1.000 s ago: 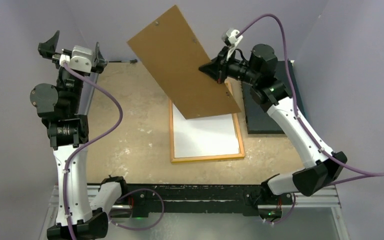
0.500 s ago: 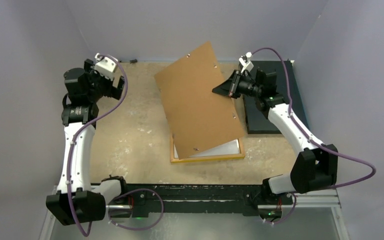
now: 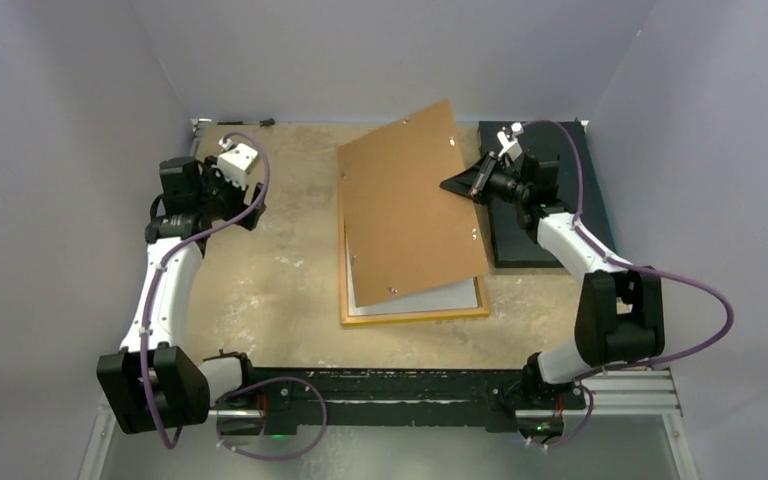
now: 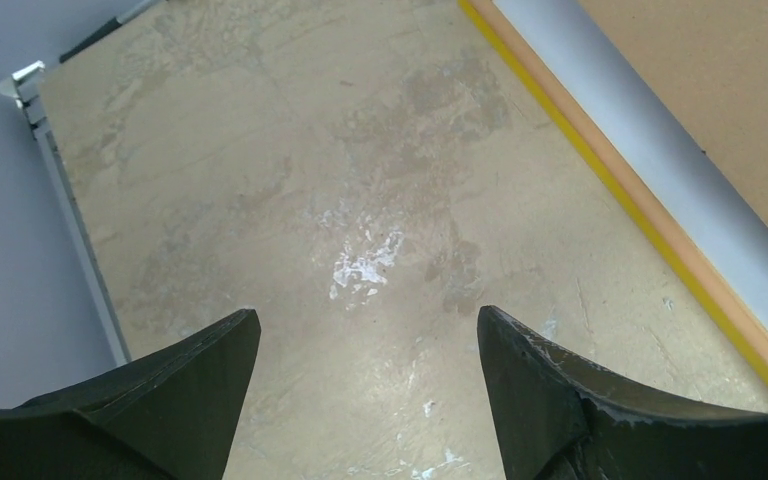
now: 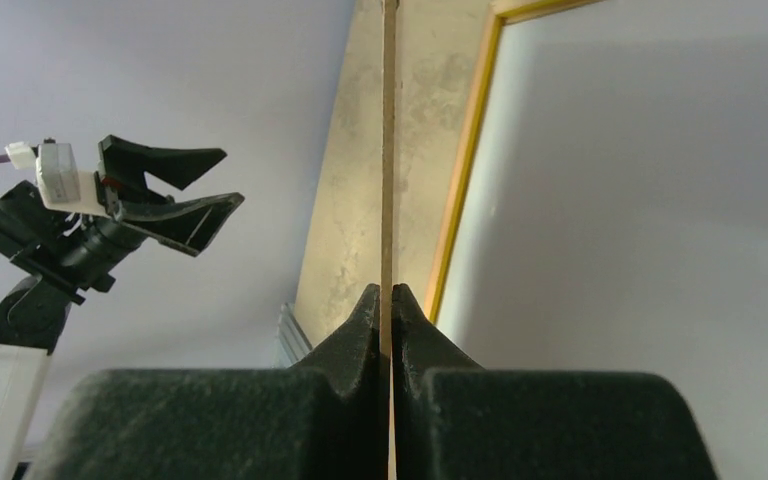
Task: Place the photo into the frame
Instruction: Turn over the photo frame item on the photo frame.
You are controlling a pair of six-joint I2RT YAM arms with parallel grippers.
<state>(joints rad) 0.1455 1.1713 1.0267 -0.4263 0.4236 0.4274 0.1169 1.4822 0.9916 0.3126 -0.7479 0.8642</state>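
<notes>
Here, white-backed photo (image 3: 428,298) in yellow-edged frame (image 3: 415,316), right gripper (image 5: 391,300) pinching brown backing board (image 3: 410,200), left gripper (image 4: 368,325) parted, empty.

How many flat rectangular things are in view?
4: the frame at centre, the photo lying in it, the board tilted above both in the right hand, the mat at right. More may be hidden.

Soft, even light fills the enclosure; the tilted board (image 3: 410,205) casts grey shade on the photo (image 3: 440,295) (wrist close-ups slightly soft).
</notes>
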